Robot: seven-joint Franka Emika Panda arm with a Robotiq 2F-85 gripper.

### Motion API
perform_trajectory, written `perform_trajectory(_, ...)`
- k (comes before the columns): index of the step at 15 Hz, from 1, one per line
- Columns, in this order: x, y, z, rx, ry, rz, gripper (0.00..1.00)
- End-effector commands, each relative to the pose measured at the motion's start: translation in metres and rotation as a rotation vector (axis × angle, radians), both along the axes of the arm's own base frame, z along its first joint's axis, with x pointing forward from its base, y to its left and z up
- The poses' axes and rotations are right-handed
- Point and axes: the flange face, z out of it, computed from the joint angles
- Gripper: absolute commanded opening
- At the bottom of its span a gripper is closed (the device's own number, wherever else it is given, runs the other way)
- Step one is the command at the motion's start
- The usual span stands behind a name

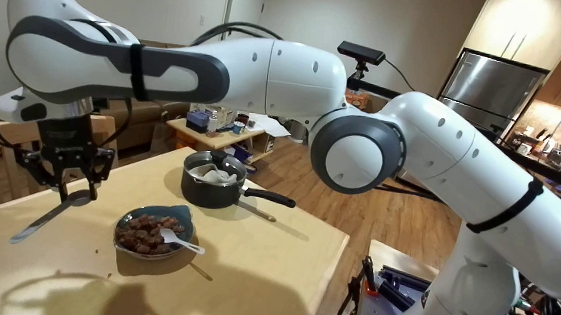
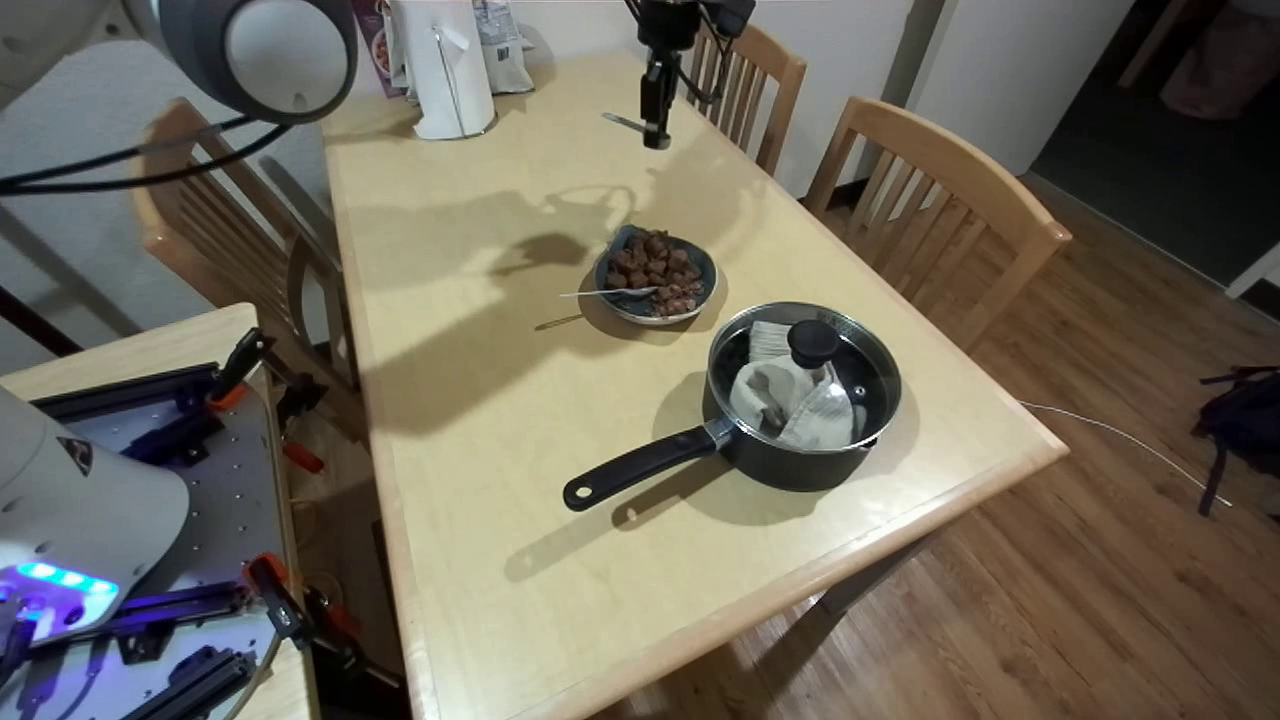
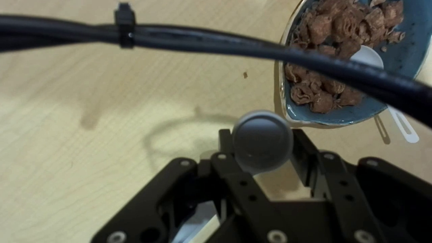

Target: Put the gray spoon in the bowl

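pincer [image 1: 78, 192]: clamped on the gray spoon [image 1: 53, 213], squeezing its round scoop [image 3: 262, 145] from both sides; spoon clear of the table [image 1: 263, 242]. handle [image 1: 33, 227] juts from the pincer on the side away from the bowl [image 1: 182, 213].

handling (judged): light, stiff, not fragile; looks smooth, maybe metal, so could slip. curved scoop walls give the pincer little contact, and the long handle may swivel if knocked. present hold seems fine for a release; for any regrasp, take the handle's flat near the scoop.

bowl sits on the table, lower than the pincer and off to one side, not underneath; brown chunks [image 1: 147, 234] in it, plus a white spoon [image 1: 182, 242] with its handle out over the rim. next move calls for a sideways carry, then lowering onto the chunks, clear of that white spoon.

past the bowl from the pincer: black lidded pan [image 1: 206, 194], probably no hindrance to the carry.
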Motion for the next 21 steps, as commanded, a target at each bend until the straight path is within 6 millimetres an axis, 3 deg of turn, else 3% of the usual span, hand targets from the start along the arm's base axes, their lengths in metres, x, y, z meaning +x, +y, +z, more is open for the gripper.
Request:
perform_trajectory(1,-0.005,-0.004,-0.005,-0.019,0.036,-0.052,0.2)
perform_trajectory(8,-0.02,-0.01,-0.037,-0.075,0.113,-0.263,0.2)
perform_trajectory(12,-0.034,-0.024,-0.058,-0.11,0.158,-0.437,0.2)
perform_trajectory(21,-0.061,-0.066,-0.066,-0.123,0.087,-0.703,0.2)
